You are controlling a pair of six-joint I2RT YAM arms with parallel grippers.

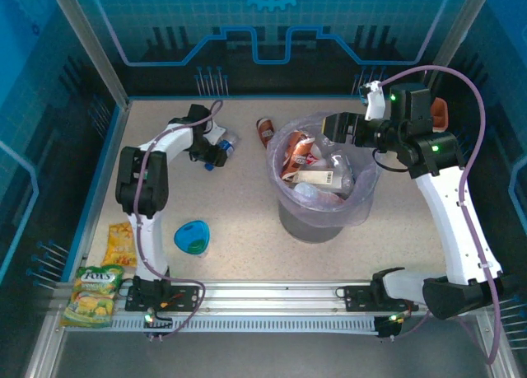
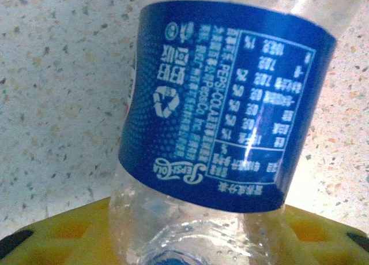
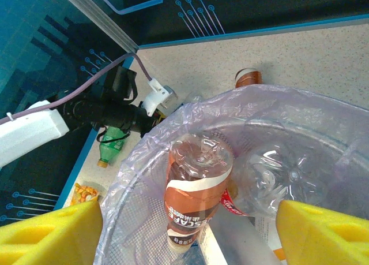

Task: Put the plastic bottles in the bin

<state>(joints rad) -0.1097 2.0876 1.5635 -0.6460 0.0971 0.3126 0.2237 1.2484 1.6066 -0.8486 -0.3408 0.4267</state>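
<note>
A clear plastic bottle with a blue Pepsi label (image 2: 225,103) lies on the table at the back left (image 1: 226,140). My left gripper (image 2: 184,239) (image 1: 209,151) is closing on it, its yellow pads (image 2: 52,230) on both sides near the neck. The bin (image 1: 284,198), a grey bucket with a lilac liner, holds several bottles, among them a brown Nescafe bottle (image 3: 196,190) standing cap down. My right gripper (image 3: 190,233) (image 1: 338,131) hangs open above the bin with nothing between its pads. A brown bottle (image 1: 265,131) (image 3: 249,77) and a green one (image 3: 112,150) lie on the table.
A small blue bowl (image 1: 192,236) sits at the front left. Yellow snack packets (image 1: 119,245) (image 1: 90,296) lie near the left front edge. An orange-and-beige object (image 1: 440,110) stands behind the right arm. Blue walls close in the table on three sides.
</note>
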